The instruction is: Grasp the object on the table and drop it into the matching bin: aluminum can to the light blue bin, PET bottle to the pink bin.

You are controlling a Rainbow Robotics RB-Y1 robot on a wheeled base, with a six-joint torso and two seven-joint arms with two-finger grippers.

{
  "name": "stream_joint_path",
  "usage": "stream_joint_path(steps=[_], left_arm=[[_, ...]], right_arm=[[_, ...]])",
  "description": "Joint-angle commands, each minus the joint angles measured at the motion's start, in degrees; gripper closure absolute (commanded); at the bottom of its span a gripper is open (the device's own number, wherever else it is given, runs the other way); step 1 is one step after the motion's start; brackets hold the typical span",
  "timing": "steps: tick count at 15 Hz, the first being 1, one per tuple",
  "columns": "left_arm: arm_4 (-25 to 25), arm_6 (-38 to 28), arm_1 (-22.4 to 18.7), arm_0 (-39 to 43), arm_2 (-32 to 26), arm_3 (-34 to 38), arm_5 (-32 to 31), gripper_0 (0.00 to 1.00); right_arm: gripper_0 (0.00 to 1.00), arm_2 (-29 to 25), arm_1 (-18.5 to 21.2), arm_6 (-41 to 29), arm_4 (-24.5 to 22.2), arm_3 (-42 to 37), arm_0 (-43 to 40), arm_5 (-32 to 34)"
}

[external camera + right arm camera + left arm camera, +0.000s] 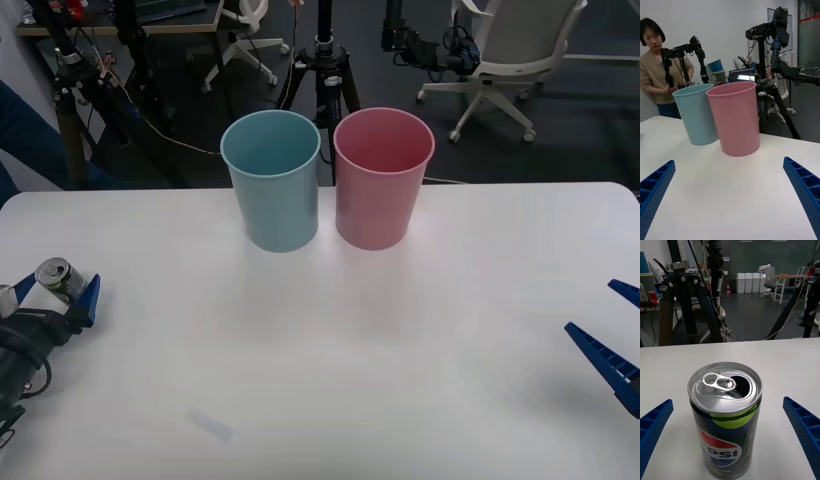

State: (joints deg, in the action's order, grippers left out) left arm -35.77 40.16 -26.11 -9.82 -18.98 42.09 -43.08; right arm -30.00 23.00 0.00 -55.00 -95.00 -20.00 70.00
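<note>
The aluminum can is small and dark with a silver pull-tab top. It stands upright on the white table near the left edge. My left gripper is open around it, one blue finger on each side and not touching. In the left wrist view the can sits between the spread fingertips of the left gripper. The light blue bin and the pink bin stand side by side at the table's far middle. My right gripper waits open at the right edge, facing the light blue bin and pink bin with its fingers wide apart.
Black tripods and an office chair stand on the floor behind the table. A small pale strip lies on the tabletop near the front. Bare white surface stretches between the can and the bins.
</note>
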Motion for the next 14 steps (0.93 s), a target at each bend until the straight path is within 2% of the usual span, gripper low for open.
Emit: stream_joint_path(steps=[1,4,5,6,7,8,14], left_arm=[[0.08,-0.34,0.01,-0.9,0.52,0.01,1.5,0.0],[0.44,-0.69,0.01,-1.6,1.31,0.01,3.0,0.0],[0.35,-0.69,0.01,-1.6,1.4,0.01,3.0,0.1],[0.44,-0.78,0.01,-1.6,1.49,0.1,3.0,0.47],[0.79,-0.96,0.01,-1.6,1.49,0.01,3.0,0.97],[0.87,-1.22,0.01,-1.6,1.49,0.01,3.0,1.0],[1.23,-1.84,-0.08,-1.6,1.49,0.1,1.77,1.0]], right_arm=[[0.0,0.0,0.0,0.0,0.0,0.0,0.0,0.0],[0.0,0.0,0.0,0.0,0.0,0.0,0.0,0.0],[0.0,0.0,0.0,0.0,0.0,0.0,0.0,0.0],[0.0,0.0,0.0,0.0,0.0,0.0,0.0,0.0],[0.0,0.0,0.0,0.0,0.0,0.0,0.0,0.0],[0.0,0.0,0.0,0.0,0.0,0.0,0.0,0.0],[0.0,0.0,0.0,0.0,0.0,0.0,0.0,0.0]])
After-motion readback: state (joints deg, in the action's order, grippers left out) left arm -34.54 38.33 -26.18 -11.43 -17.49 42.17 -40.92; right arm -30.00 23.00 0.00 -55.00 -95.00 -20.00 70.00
